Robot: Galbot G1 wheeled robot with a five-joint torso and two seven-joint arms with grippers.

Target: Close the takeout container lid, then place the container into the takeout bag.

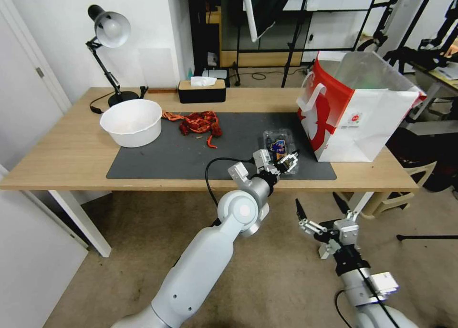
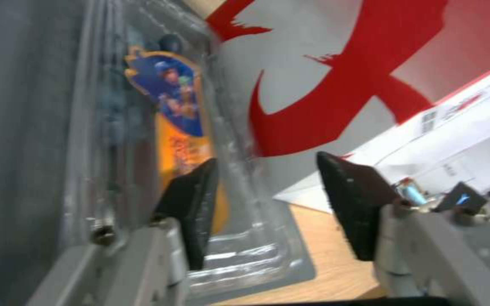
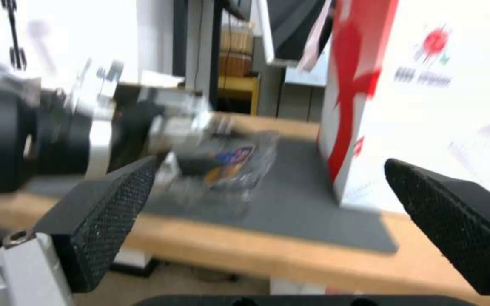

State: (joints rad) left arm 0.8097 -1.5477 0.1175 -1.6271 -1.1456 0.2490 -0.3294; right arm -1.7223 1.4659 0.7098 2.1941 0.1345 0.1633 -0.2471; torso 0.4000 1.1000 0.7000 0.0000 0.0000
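Clearly the lid-closing step was in hand, though whether the lid had latched could not be told. Going left to right across the table: a lamp stood at the far left corner, a white bowl sat on the left end of the dark mat, a black tissue box stood behind the mat, and a heap of red scraps lay beside the bowl. Right of these the container lay flat on the mat near its front right corner, its stickered lid facing up, just beside the bag, which stood upright with its mouth open. The left gripper was at the container's near edge with its fingers spread; in the left wrist view one fingertip lay over the lid's sticker while the other hung clear on the bag side, so nothing was clamped. The right gripper was moving in front of the table's front edge, fingers wide. My judgement: the next move called for pressing the lid fully shut, then a firm pinch across the thin, slippery shell and a lift high enough to clear the bag's rim. The bag's near wall and handle stood closest in the way; the bowl and scraps were well apart.
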